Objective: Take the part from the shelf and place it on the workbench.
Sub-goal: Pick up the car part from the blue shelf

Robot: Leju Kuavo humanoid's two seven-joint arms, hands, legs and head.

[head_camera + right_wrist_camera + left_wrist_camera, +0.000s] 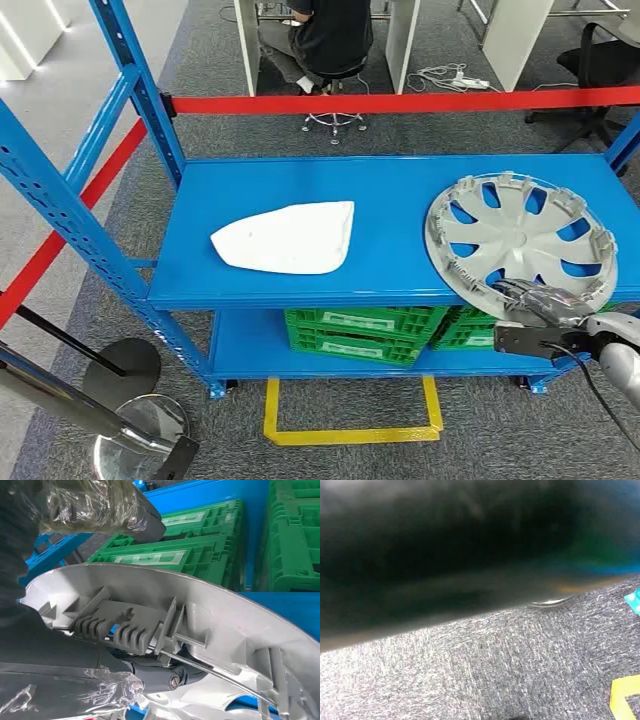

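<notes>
A silver hubcap (521, 235) lies inner side up at the right end of the blue shelf's top deck (392, 200), its near rim hanging slightly past the front edge. My right hand (540, 300), wrapped in clear film, is at that near rim. In the right wrist view the hubcap rim (211, 610) runs between the thumb (113, 505) and the fingers (75, 680); the fingers lie against the inner side, while a gap remains between thumb and rim. A white curved panel (290, 238) lies on the left part of the same deck.
Green crates (355, 332) fill the lower shelf right under the hubcap. Red barrier tape (392, 102) runs behind the rack, with stanchion bases (121, 370) at front left. A person (332, 35) sits at a desk beyond. Yellow floor marking (351, 435) lies before the shelf.
</notes>
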